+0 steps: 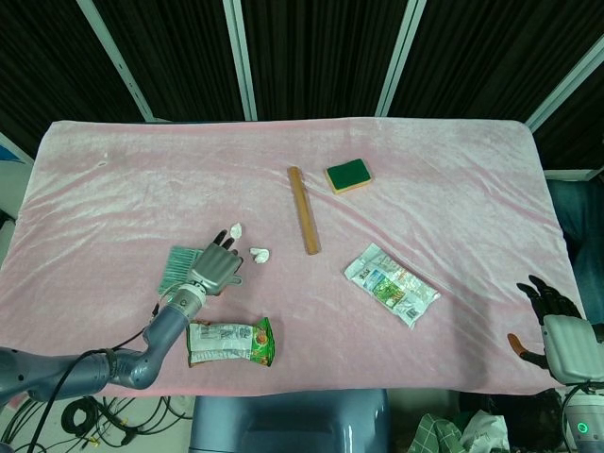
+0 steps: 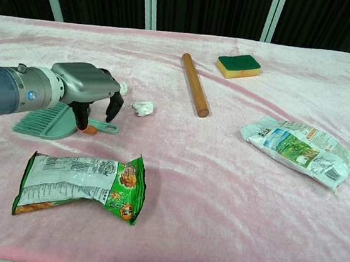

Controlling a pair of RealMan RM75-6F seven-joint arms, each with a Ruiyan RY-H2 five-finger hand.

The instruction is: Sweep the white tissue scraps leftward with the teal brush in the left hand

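Observation:
The teal brush (image 1: 176,264) (image 2: 46,121) lies flat on the pink cloth, bristles to the left and handle pointing right. My left hand (image 1: 217,269) (image 2: 85,86) arches over the handle with fingers curved down and apart; the handle still rests on the cloth. Two white tissue scraps sit just right of that hand: one (image 1: 236,229) (image 2: 123,88) beside the fingers, the other (image 1: 260,254) (image 2: 143,108) a little further right. My right hand (image 1: 557,326) hangs off the table's right front corner, fingers spread and holding nothing.
A wooden rod (image 1: 303,223) (image 2: 195,84) lies right of the scraps, with a green-and-yellow sponge (image 1: 348,176) (image 2: 239,65) beyond it. A green snack bag (image 1: 229,342) (image 2: 80,183) lies near the front edge below the brush. A white packet (image 1: 392,283) (image 2: 299,148) lies at right.

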